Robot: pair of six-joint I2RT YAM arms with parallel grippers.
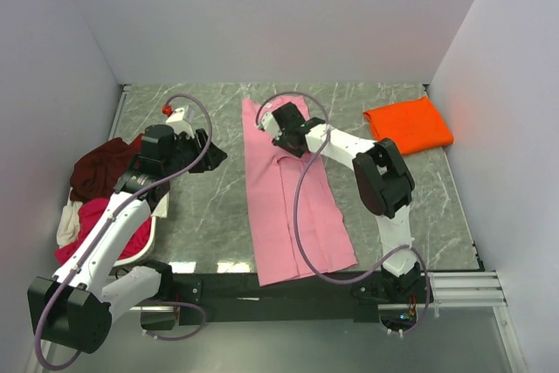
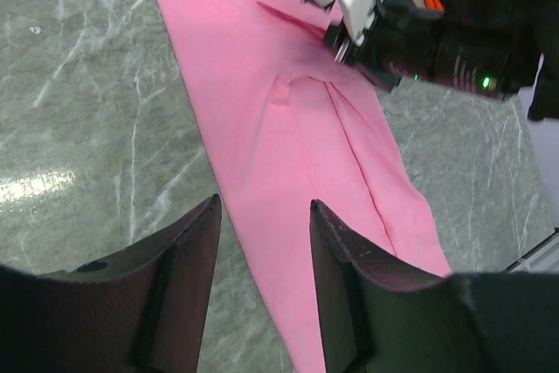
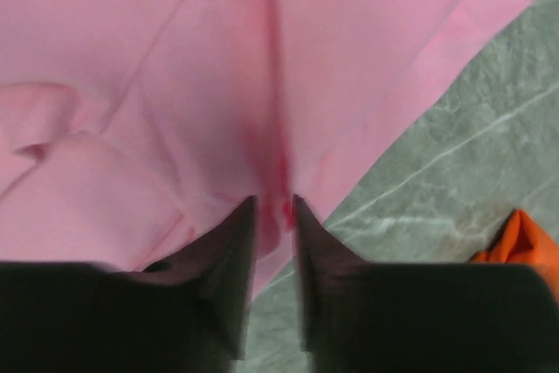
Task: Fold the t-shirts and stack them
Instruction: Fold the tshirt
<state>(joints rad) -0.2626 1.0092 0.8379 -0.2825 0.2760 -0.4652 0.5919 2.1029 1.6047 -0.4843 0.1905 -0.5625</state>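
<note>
A light pink t-shirt (image 1: 293,207) lies in a long strip down the middle of the table, its sides folded in. My right gripper (image 1: 272,125) is down on its far end. In the right wrist view the jaws (image 3: 273,203) stand narrow, with no cloth pinched between them. My left gripper (image 1: 214,156) hovers left of the shirt, open and empty (image 2: 264,207), over the bare table. A folded bright orange t-shirt (image 1: 408,124) lies at the far right. Maroon (image 1: 98,168), magenta-red (image 1: 109,229) and cream (image 1: 67,223) shirts are heaped at the left.
The right arm's wrist (image 2: 419,37) reaches over the pink shirt's far end. The heap at the left hangs over the marbled table's (image 1: 210,216) edge. White walls close in the far side and both sides. A corner of orange cloth (image 3: 524,246) shows right of the right gripper.
</note>
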